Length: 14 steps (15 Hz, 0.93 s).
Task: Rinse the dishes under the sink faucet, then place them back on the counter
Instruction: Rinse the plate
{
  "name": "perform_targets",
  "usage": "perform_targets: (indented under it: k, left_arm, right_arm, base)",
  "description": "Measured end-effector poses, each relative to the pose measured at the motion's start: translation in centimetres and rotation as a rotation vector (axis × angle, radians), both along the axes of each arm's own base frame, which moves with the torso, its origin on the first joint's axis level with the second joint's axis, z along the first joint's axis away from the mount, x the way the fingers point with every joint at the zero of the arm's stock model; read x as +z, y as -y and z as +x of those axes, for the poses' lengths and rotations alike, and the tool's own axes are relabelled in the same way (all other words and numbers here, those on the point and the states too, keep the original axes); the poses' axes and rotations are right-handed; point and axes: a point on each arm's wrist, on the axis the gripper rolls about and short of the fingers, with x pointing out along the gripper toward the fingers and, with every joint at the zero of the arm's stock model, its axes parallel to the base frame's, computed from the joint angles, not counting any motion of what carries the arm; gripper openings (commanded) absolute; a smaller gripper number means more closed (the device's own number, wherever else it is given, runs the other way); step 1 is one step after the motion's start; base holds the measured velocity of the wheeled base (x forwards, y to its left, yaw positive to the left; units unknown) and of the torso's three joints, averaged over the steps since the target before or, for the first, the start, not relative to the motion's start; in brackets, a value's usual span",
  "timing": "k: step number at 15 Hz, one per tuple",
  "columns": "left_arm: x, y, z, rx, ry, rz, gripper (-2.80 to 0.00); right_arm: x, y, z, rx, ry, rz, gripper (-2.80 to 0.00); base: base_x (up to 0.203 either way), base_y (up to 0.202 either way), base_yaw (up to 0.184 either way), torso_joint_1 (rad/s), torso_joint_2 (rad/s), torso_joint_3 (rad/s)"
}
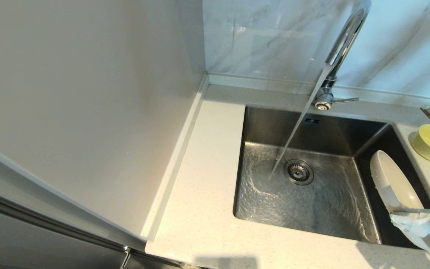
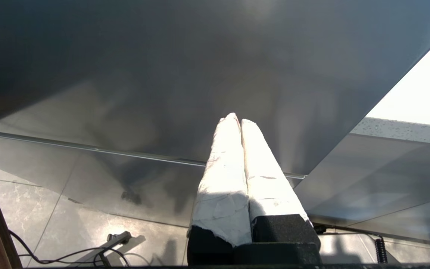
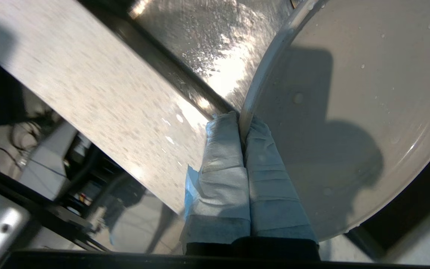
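At the head view's lower right, the right hand point(image 3: 242, 123) pinches the plate point(image 1: 394, 183) rim (tilted over the sink point(image 1: 312, 209)); left hand point(image 2: 236, 121) closed, empty.

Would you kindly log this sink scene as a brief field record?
faucet: running, stream landing beside the drain
sink: wet floor
plate: tilted on edge at the sink's right side
right gripper: shut on the plate rim
left gripper: shut, holding nothing, away from the sink
bowl: on the counter, right of the sink
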Motion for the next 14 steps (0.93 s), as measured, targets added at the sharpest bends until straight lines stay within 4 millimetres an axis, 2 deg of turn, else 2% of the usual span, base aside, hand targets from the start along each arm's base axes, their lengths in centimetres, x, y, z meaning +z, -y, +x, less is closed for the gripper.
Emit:
perform_targets:
  k: [2,5,14]
  left_arm:
    - [0.0,0.0,0.0,0.000,0.000,0.000,-2.80]
    - [0.0,0.0,0.0,0.000,0.000,0.000,-2.80]
    - [0.0,0.0,0.0,0.000,0.000,0.000,-2.80]
  right_arm:
    - [1.8,-0.2,0.3,0.033,0.045,0.081,-2.80]
    - [3.3,-0.8,0.9,0.100,0.076,0.119,-2.80]
    - [5.1,-5.2,4.5,0.272,0.048,0.155,-2.80]
  base:
    - [0.000,0.000,0.000,0.000,0.00,0.000]
    - [0.000,0.000,0.000,0.000,0.00,0.000]
    - [0.000,0.000,0.000,0.000,0.00,0.000]
